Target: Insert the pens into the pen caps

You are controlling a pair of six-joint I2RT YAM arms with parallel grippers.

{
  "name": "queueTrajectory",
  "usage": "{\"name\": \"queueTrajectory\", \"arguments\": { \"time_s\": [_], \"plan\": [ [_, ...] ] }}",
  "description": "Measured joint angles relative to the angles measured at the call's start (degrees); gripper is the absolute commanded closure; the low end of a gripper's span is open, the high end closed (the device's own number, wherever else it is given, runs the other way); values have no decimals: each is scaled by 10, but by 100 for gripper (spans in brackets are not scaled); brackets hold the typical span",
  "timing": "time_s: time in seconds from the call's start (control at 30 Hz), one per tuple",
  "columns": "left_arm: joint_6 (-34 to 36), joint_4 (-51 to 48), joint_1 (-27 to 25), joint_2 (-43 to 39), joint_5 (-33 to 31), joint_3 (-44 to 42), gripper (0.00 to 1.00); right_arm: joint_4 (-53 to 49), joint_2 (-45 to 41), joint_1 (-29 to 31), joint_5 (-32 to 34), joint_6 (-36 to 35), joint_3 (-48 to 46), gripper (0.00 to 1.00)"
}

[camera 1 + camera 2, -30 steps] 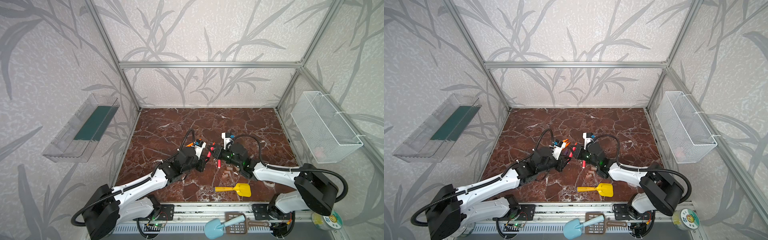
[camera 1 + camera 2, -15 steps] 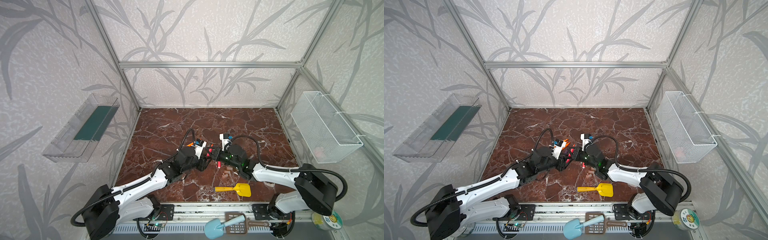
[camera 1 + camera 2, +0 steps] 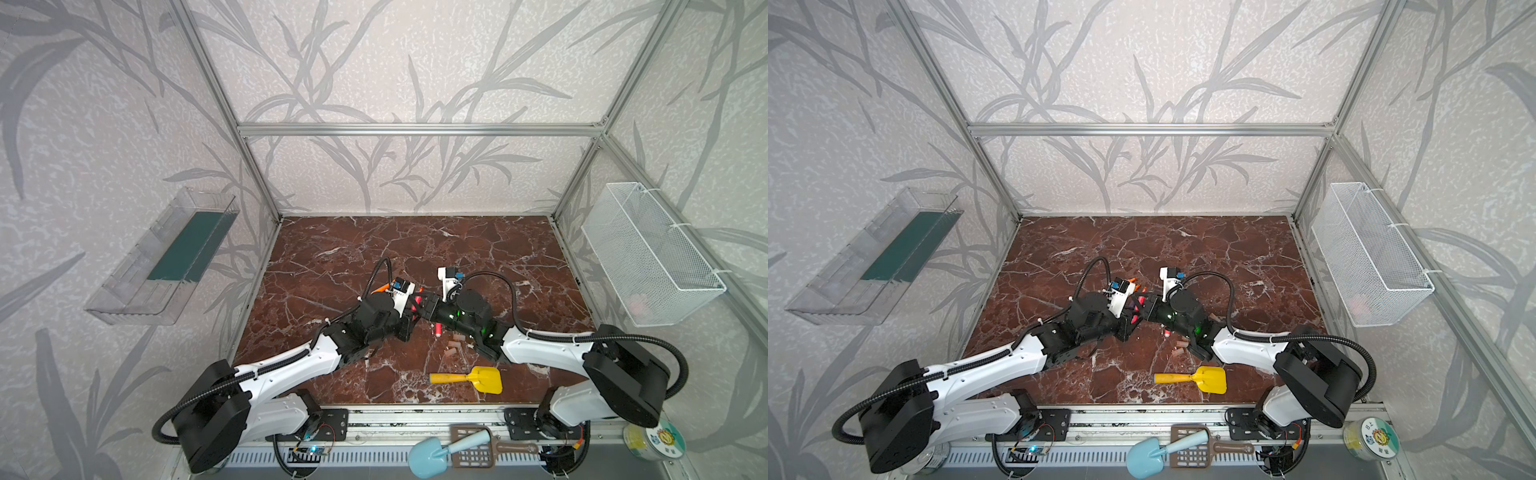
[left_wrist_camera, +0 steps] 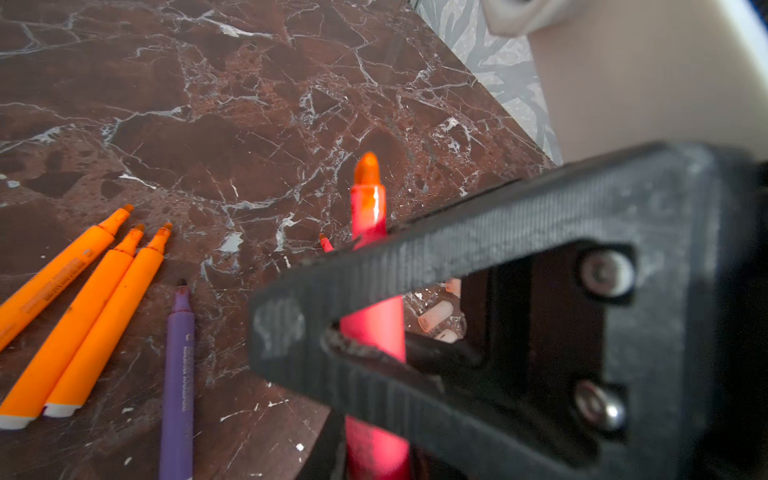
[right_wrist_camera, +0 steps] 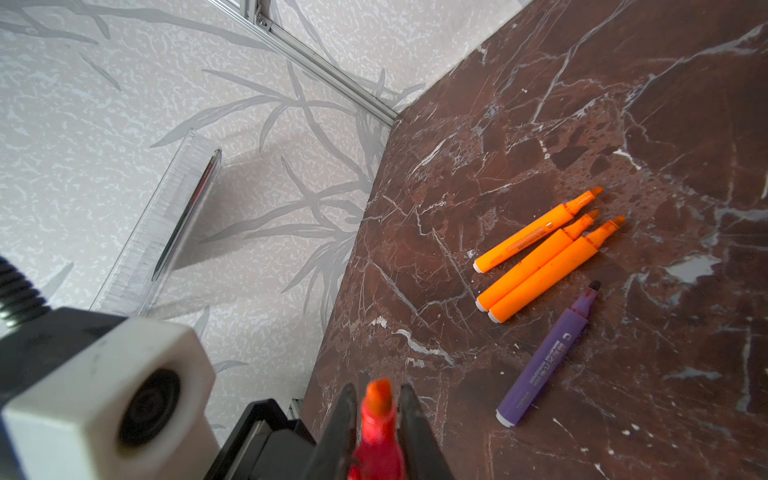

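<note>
Over the middle of the marble bench (image 3: 415, 249), my right gripper (image 5: 378, 399) was nearly closed. Its jaws were clamped across the barrel of a pink-red pen (image 4: 368, 208), whose tip stood free above them. My left gripper (image 3: 409, 320) was drawn in just as narrowly on the same pen's lower end. Three orange pens (image 5: 540, 257) and a purple pen (image 5: 548, 353) lay side by side on the bench just beyond. The pen caps (image 3: 453, 347) lay loose nearer the front edge, beside my right forearm.
</note>
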Motion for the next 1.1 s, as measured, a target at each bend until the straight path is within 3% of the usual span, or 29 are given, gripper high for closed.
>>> {"name": "queueTrajectory", "arguments": {
  "time_s": [0.13,0.23,0.33,0.5,0.73,0.87,1.03,1.1],
  "plan": [
    [1,11,-1,-1,-14,-7,93,5,8,0,1,3,-1,41],
    [1,12,-1,-7,-37,-17,98,5,5,1,7,-2,-6,27],
    [1,13,-1,-20,-64,-28,100,-13,-17,1,24,-16,-18,17],
    [0,-11,3,-32,-137,-28,100,-144,-144,1,99,-67,-45,6],
    [-14,-23,12,-67,-218,-41,100,-370,-302,-29,219,-151,-24,1],
    [-14,-18,14,-99,-220,-51,100,-411,-348,-106,184,-192,-36,1],
    [-15,-15,14,-105,-211,-55,100,-495,-351,-216,141,-193,-49,0],
    [-16,-15,14,-104,-204,-56,100,-513,-327,-231,119,-195,-49,11]
  ]
}}
